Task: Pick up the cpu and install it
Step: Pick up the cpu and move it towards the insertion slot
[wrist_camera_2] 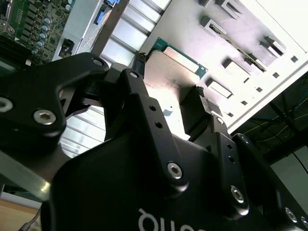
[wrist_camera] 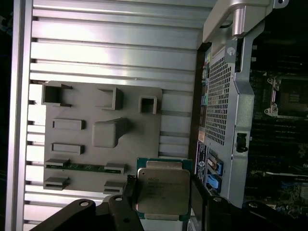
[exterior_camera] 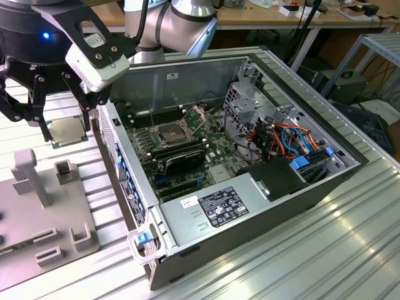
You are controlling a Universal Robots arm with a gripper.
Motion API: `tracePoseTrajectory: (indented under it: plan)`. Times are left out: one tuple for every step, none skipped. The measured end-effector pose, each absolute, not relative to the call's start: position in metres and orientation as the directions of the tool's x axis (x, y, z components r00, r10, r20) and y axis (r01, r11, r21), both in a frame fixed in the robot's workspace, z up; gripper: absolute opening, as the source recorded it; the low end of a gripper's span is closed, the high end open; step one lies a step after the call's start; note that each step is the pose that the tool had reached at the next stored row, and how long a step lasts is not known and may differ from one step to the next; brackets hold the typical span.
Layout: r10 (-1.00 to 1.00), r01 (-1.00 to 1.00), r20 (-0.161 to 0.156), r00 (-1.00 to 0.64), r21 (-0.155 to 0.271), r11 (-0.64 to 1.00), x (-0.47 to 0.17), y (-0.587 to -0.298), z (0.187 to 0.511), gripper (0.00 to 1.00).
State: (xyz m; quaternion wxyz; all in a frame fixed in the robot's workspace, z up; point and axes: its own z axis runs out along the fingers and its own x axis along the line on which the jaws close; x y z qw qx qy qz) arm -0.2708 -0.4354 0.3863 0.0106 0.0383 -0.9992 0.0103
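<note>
Silver-grey cpu is in your gripper. The jaws are closed down to chip width, with one black fingertip against each of two opposite edges. Nothing else is in the grip. The chip is level, metal lid up, with its green edge showing in both wrist views.

Positions in the exterior view:
- The cpu and gripper are outside the open computer case, at about 9 o'clock from it, just beside the perforated end wall.
- The grey fixture plate lies on the slatted aluminium table at 6 o'clock from the chip.
- The black-framed socket on the motherboard is at 3 o'clock from the cpu, well apart from it, with its latch frame raised.
- The memory sticks lie just beside the socket, at its 5 o'clock.

The chip is well off the table.
</note>
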Motion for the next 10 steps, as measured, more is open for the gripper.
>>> tracePoseTrajectory:
  plan:
    - [-0.076,-0.077,0.022,-0.997,-0.020,0.997,-0.2701,-0.4354,0.3863,0.55]
    - [-0.076,-0.077,0.022,-0.997,-0.020,0.997,-0.2698,-0.4354,0.3863,0.55]
    - [-0.076,-0.077,0.022,-0.997,-0.020,0.997,-0.2697,-0.4354,0.3863,0.55]
    - [-0.076,-0.077,0.022,-0.997,-0.020,0.997,-0.2697,-0.4354,0.3863,0.55]
    - [-0.076,-0.077,0.022,-0.997,-0.020,0.997,-0.2696,-0.4354,0.3864,0.55]
    - [-0.076,-0.077,0.022,-0.997,-0.020,0.997,-0.2695,-0.4354,0.3863,0.55]
    - [-0.076,-0.077,0.022,-0.997,-0.020,0.997,-0.2695,-0.4354,0.3863,0.55]
    - [-0.076,-0.077,0.022,-0.997,-0.020,0.997,-0.2695,-0.4354,0.3863,0.55]
    - [-0.076,-0.077,0.022,-0.997,-0.020,0.997,-0.2695,-0.4354,0.3863,0.55]
    - [-0.076,-0.077,0.022,-0.997,-0.020,0.997,-0.2695,-0.4354,0.3863,0.55]
